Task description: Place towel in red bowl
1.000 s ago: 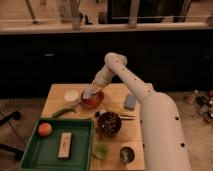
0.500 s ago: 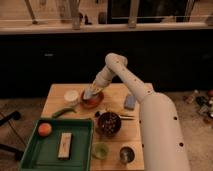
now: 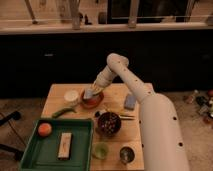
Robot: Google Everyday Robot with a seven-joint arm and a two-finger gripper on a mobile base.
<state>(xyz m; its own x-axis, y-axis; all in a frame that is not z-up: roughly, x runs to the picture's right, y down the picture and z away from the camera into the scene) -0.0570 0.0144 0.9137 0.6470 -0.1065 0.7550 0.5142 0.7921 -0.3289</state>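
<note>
The claw (image 3: 93, 89) hangs low over the shallow round orange-red bowl (image 3: 95, 103) on the wooden worktop (image 3: 56, 98). The small pale grey-blue towel (image 3: 89, 94) bunches at its tip, masking the bowl's inside. Whether it's gripping the towel, I cannot tell.

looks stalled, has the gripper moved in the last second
No, the gripper is over the red bowl as before, same gap to the white bowl.

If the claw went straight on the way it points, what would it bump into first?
Probably the towel at the tip of the claw, then the red bowl just beneath. Depth is hard to judge.
</note>
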